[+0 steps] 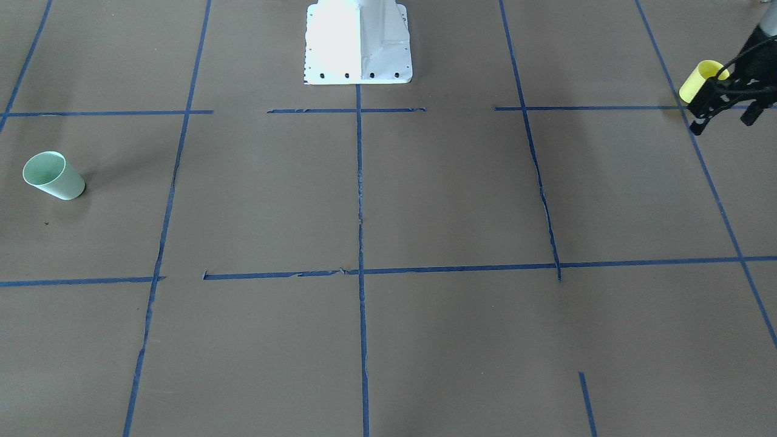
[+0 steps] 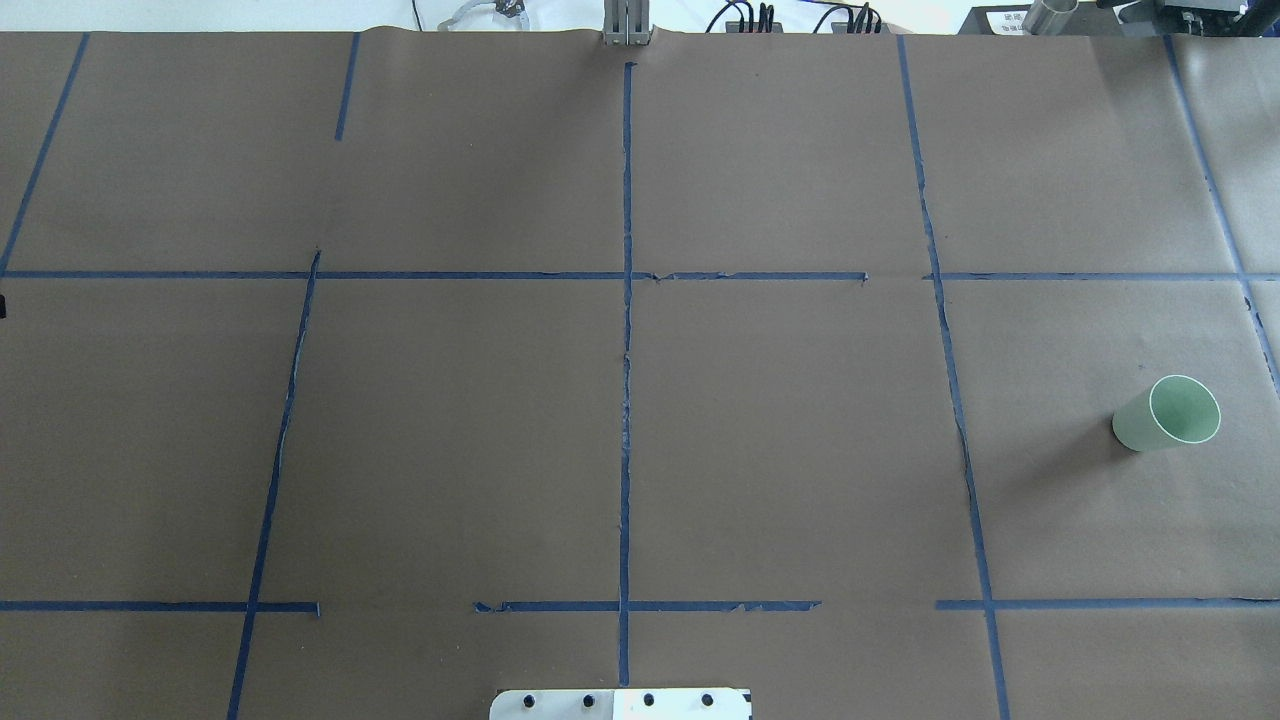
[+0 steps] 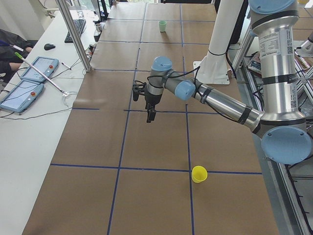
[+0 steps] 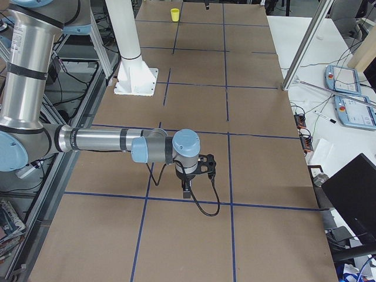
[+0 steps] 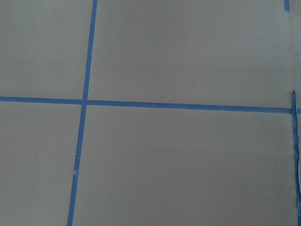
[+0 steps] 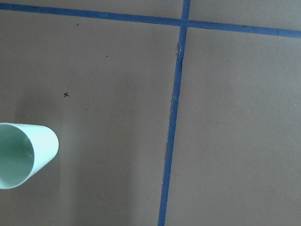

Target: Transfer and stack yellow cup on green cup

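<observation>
Two grippers hover: left gripper [image 1: 724, 124], spread and empty, is ready to fetch yellow cup [image 1: 695, 81] toward distant green cup [image 1: 54, 176]; right gripper [image 4: 187, 189] is spread too.

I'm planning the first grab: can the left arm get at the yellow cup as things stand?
Probably yes. The yellow cup stands upright on the table with nothing beside it, and the left pincer hangs open above the table at the same end, apart from the cup, nothing between them.

The yellow cup [image 3: 199, 174] and green cup [image 1: 53, 176] stand upright, well apart.
</observation>
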Robot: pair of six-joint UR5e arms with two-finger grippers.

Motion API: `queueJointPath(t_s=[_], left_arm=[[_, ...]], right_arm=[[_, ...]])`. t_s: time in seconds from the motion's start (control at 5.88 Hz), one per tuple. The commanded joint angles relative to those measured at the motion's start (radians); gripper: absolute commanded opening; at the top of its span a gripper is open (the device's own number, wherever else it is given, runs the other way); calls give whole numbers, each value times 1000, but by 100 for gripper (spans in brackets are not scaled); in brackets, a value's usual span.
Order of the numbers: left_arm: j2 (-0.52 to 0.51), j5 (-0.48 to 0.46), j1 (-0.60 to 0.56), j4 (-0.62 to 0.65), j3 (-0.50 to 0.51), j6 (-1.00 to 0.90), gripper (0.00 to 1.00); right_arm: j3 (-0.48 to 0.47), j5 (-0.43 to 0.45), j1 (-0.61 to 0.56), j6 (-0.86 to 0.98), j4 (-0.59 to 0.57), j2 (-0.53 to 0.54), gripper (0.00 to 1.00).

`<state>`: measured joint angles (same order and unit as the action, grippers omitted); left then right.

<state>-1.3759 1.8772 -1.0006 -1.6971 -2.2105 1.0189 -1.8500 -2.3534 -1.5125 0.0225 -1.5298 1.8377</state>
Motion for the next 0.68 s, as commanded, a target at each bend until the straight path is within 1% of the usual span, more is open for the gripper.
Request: queueJointPath(t_s=[0.0,0.17,0.34,0.51], left_arm=[[38,-346,304,22,-35,461,100],[67,-474,447,136,-35,679,100],[67,-578,597,286,-34,984,100],[63,-616,679,413,-32,1220,100]], right_arm=[[0,-1,0,0,2,0,100],[2,-1,0,1,2,0,100],[2,-1,2,1,2,0,100],[3,-1,0,1,2,0,100]])
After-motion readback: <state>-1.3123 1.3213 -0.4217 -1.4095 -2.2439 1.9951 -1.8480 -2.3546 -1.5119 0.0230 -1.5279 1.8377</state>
